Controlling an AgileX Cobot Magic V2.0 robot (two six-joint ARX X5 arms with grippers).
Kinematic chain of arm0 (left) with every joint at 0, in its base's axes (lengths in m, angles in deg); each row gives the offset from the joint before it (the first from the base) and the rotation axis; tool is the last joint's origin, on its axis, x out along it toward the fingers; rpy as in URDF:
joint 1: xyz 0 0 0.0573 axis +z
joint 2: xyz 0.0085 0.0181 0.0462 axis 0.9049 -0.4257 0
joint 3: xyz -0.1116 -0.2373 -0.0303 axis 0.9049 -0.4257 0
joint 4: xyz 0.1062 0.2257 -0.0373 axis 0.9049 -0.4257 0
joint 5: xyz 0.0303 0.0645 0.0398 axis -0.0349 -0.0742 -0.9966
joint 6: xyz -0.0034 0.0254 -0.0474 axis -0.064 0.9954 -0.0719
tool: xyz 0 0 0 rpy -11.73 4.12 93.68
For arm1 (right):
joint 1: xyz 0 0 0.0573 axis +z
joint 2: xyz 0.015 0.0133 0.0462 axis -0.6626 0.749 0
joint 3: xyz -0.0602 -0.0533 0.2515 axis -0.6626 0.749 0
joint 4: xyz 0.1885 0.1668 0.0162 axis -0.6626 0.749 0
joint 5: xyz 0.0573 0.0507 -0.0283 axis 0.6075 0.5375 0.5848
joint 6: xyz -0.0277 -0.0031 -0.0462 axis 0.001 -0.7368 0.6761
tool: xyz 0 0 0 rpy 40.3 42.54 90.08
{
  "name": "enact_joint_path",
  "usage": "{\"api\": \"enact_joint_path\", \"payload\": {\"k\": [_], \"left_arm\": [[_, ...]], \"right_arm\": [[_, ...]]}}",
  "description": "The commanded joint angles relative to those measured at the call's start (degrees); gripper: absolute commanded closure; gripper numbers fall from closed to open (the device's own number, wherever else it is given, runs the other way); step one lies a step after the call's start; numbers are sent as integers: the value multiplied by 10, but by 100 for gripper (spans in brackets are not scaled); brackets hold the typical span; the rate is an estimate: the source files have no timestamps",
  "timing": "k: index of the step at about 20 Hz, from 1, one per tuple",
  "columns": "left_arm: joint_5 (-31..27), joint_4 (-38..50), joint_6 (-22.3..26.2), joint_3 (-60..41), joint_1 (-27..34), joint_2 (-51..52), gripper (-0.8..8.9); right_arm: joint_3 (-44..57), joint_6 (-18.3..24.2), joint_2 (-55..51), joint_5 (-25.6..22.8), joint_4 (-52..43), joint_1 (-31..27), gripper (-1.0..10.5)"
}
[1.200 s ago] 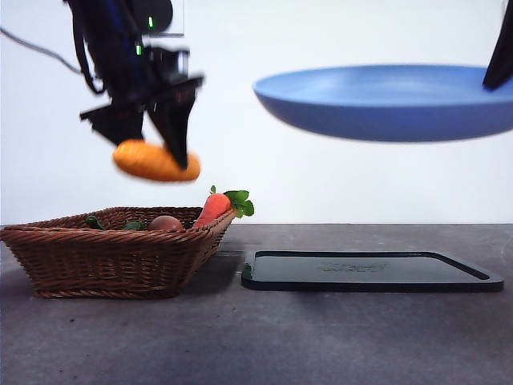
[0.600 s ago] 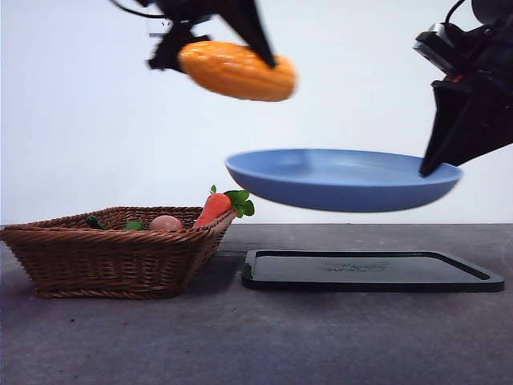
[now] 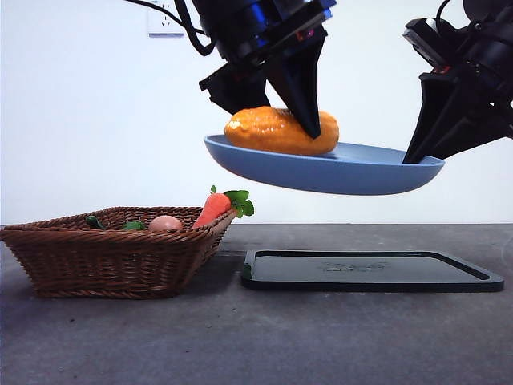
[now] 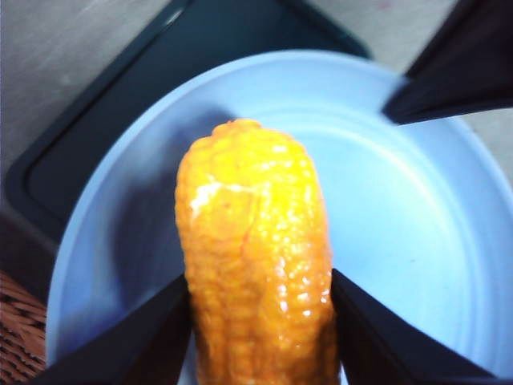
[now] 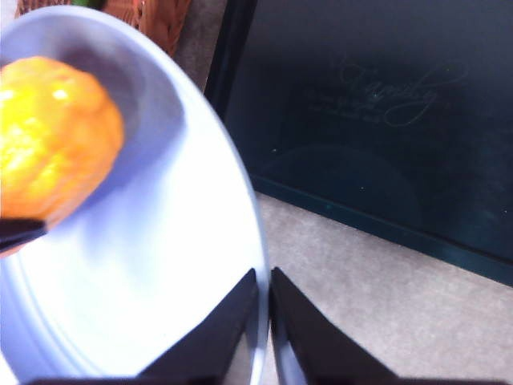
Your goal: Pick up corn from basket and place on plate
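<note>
Two grippers at work, both off the table. Front view: my left gripper [image 3: 300, 120] pinches the corn [image 3: 280, 131] low over the plate [image 3: 321, 168], which my right gripper [image 3: 417, 156] holds aloft by its far rim, tilted, the corn's side higher. I cannot tell whether the cob touches the plate floor. Below: basket [image 3: 112, 257] under the plate's high edge, black tray [image 3: 369, 273] under its middle. Clear air lies between plate and table.

Risk, as I judge it: on release the glossy cob rolls downhill along the tilt, over the shallow rim, and drops toward the tray. Its weight far from my right pinch could also lever the plate lower.

Left wrist view: my jaws press the corn [image 4: 256, 265] on both flanks; plate [image 4: 425, 241] spreads beyond the tip, rim near on the basket side. The other gripper's dark tip [image 4: 449, 80] sits at the far rim, well apart from the cob.

Right wrist view: jaws closed thin on the plate [image 5: 192, 241] rim. Corn [image 5: 52, 148] lies at the opposite side; tray [image 5: 385, 120] below.
</note>
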Motion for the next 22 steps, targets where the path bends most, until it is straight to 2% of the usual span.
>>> {"api": "enact_joint_path", "payload": {"k": [1,6,14,15,22], "left_arm": [[-2,1,11,11,-5,-24,576],[-2,-6,9,11,-7,-43,463],[-6,-25,6,13,-11,-39,457],[-6,-29,-6,14,-11,-36,457],[-16,-32,-6,17,-12,13,433]], "right_arm": [[-12,-7,8,9,-5,2,945],[-12,-6,8,18,0,3,945],[-12,-6,8,18,8,2,945],[-12,-6,8,17,8,2,945],[-12,-6,8,16,11,2,945]]}}
